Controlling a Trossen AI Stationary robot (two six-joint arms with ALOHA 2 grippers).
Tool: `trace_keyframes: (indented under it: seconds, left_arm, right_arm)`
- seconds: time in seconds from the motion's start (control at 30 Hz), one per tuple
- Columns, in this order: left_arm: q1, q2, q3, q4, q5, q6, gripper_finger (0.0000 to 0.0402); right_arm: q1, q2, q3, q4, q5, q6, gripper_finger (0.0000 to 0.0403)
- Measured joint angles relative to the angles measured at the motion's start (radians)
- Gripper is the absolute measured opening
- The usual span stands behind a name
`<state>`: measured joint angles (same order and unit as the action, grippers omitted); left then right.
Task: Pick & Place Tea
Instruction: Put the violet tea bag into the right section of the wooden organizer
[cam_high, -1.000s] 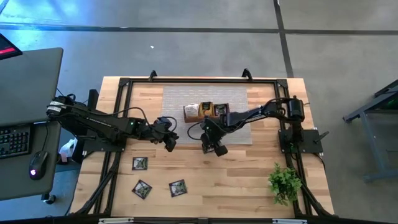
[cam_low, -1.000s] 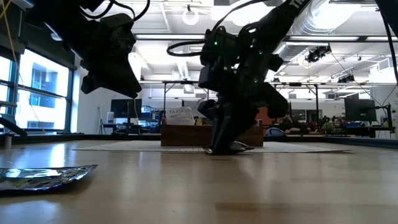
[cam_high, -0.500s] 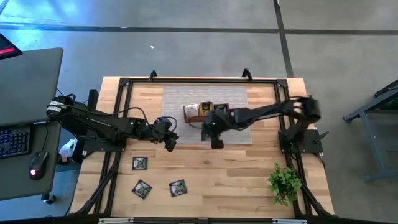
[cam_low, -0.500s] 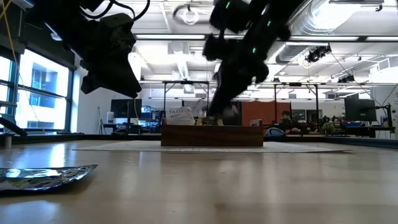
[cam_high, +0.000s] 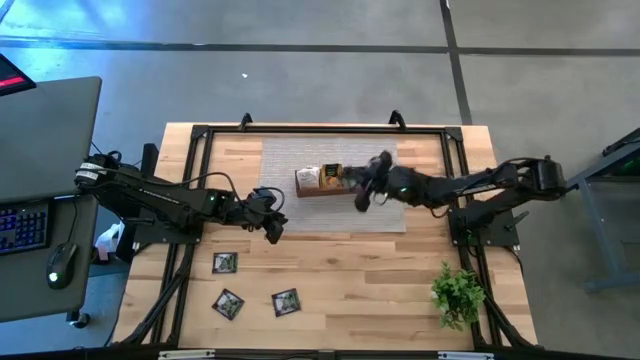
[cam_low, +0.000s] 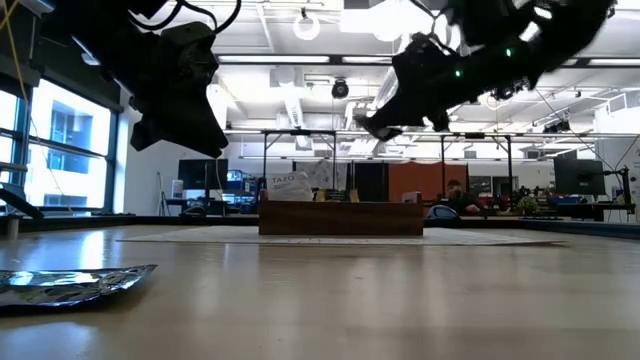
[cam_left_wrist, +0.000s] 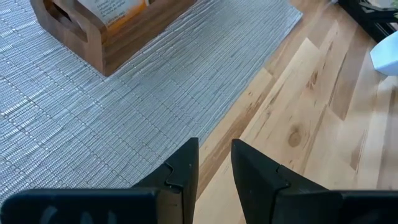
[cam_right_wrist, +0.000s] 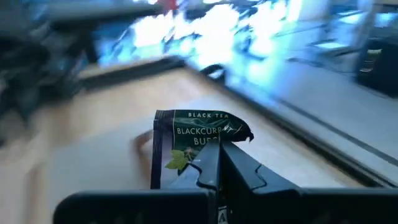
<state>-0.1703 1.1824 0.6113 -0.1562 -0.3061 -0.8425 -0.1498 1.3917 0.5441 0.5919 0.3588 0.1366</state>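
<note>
Above the grey mat (cam_high: 300, 215) on the wooden surface (cam_high: 370, 280), a dark tea sachet (cam_right_wrist: 186, 146) is clamped by the right gripper (cam_right_wrist: 214, 163) over the tray (cam_high: 318, 188); the left gripper (cam_left_wrist: 214, 163) is held slightly apart, empty.

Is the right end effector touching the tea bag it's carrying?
Touching. The right wrist view shows the right end effector shut on a dark tea bag, with the bag's lower edge pinched between its fingers.
</note>
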Motion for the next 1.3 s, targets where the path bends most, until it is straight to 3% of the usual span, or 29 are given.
trace_keyframes:
  seconds: [0.2,0.47,0.67,1.0,1.3]
  left_arm:
    - [0.000,0.000,0.000,0.002,-0.017,0.000,0.0094]
    - [0.000,0.000,0.000,0.011,-0.044,0.000,0.0094]
    - [0.000,0.000,0.000,0.027,-0.042,0.000,0.0094]
    - [0.000,0.000,0.000,0.030,-0.044,0.000,0.0094]
    - [0.000,0.000,0.000,0.033,-0.043,0.000,0.0094]
  right_arm:
    - [-0.085,0.062,-0.091,0.259,0.028,0.047,0.0002]
    - [-0.103,0.237,0.010,0.103,0.078,0.288,0.0002]
    - [-0.110,0.265,0.032,0.034,0.154,0.428,0.0003]
    - [-0.109,0.265,0.031,0.006,0.140,0.410,0.0023]
    - [-0.109,0.265,0.031,0.010,0.103,0.380,0.0078]
